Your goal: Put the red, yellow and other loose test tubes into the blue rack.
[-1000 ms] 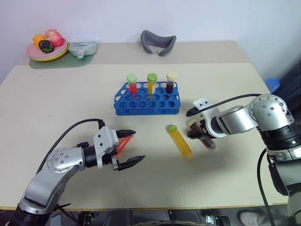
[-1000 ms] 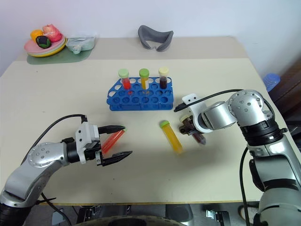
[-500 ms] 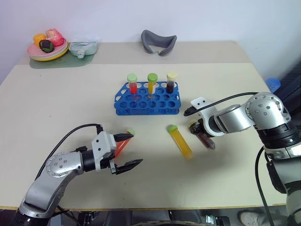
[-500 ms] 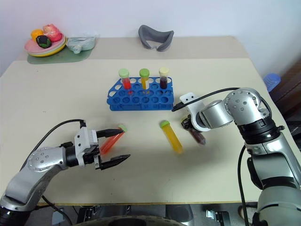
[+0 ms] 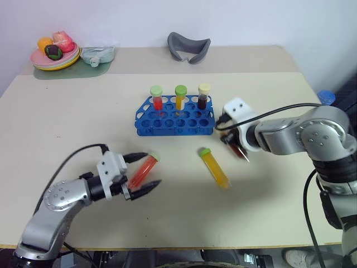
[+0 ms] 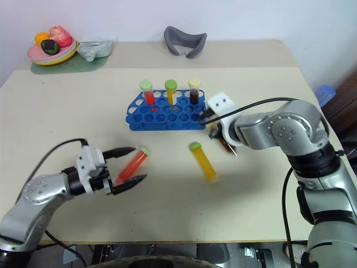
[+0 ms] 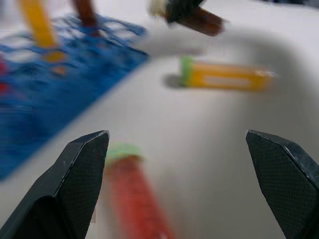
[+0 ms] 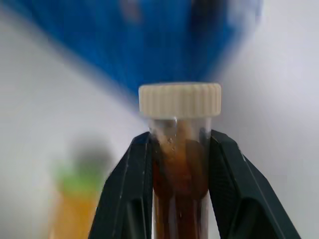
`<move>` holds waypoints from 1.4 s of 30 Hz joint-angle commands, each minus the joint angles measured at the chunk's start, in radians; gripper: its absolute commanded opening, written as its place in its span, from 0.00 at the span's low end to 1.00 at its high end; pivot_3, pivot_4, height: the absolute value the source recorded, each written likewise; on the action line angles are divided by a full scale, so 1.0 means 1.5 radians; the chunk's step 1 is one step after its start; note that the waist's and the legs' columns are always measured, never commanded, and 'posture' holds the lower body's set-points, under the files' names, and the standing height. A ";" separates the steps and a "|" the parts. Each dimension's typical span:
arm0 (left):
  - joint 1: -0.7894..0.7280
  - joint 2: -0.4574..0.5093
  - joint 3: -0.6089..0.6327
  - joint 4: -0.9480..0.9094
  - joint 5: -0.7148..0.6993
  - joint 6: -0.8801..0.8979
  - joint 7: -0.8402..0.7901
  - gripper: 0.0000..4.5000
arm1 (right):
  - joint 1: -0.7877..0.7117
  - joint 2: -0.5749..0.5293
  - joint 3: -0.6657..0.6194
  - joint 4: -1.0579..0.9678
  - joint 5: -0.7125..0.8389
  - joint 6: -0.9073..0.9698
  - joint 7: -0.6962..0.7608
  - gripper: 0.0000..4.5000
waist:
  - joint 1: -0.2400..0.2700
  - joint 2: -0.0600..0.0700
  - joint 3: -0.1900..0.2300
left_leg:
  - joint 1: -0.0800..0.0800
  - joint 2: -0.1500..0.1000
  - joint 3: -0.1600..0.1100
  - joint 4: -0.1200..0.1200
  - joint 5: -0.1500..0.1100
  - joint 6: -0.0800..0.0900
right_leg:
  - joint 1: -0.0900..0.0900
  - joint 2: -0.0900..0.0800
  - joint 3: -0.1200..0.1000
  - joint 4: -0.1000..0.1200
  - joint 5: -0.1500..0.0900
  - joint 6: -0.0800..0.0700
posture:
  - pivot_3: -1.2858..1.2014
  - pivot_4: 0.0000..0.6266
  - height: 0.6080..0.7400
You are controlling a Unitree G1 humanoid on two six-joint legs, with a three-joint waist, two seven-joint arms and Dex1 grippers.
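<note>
Head views: you see the blue rack (image 5: 175, 118) standing at the middle of the table (image 5: 67, 123), with three capped tubes upright in its far row, holding red, yellow and dark liquid. The yellow tube (image 5: 214, 167) lies flat on the table, near of the rack and to its right, green cap toward the rack. The red tube (image 5: 141, 171) lies flat to the left of the yellow tube and well apart from it, between the spread fingers of the left gripper (image 5: 144, 171); the fingers stand wide open on either side of it and do not clamp it. The right gripper (image 5: 237, 146) sits just right of the rack's right end, closed on the dark maroon tube (image 6: 225, 143), which is lifted off the table and tilted. At the far left edge you see a plate of fruit (image 5: 54, 53) beside a clear container (image 5: 97, 54), and a grey curved object (image 5: 188, 48) at the far middle.

Left wrist view: the two black fingers (image 7: 67, 194) are wide apart. The red tube lies between them beside one finger, light-green cap toward the rack. Beyond it you see the yellow tube, the rack, and the dark tube held above the table.

Right wrist view: both fingers (image 8: 128, 191) press the sides of the dark maroon tube below its pale-yellow cap (image 8: 180, 99). The rack is blurred behind the cap
</note>
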 commanded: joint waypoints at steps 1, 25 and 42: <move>-0.030 -0.021 0.035 0.021 -0.030 0.002 0.025 1.00 | 0.038 0.044 -0.028 -0.053 -0.115 -0.184 0.113 0.20 | 0.000 0.000 0.000 | 0.000 0.000 0.000 0.000 0.000 0.000 | 0.000 0.000 0.000 0.000 0.000 0.000 | 0.52 0.24 1.00; -0.098 -0.058 -0.006 -0.027 -0.043 0.103 0.099 1.00 | 0.224 0.434 -0.024 0.208 -0.586 -0.764 0.182 0.20 | -0.015 0.000 0.000 | 0.002 0.000 0.000 0.001 0.002 -0.003 | 0.001 0.000 0.000 0.003 0.000 0.000 | 0.52 0.24 1.00; -0.068 -0.040 0.018 -0.037 -0.065 0.119 0.100 1.00 | 0.216 0.496 -0.069 0.301 -0.616 -0.821 0.217 0.43 | -0.018 0.000 0.000 | 0.002 0.000 0.000 0.001 0.002 -0.003 | 0.001 0.000 0.000 0.004 0.000 0.000 | 0.52 0.24 1.00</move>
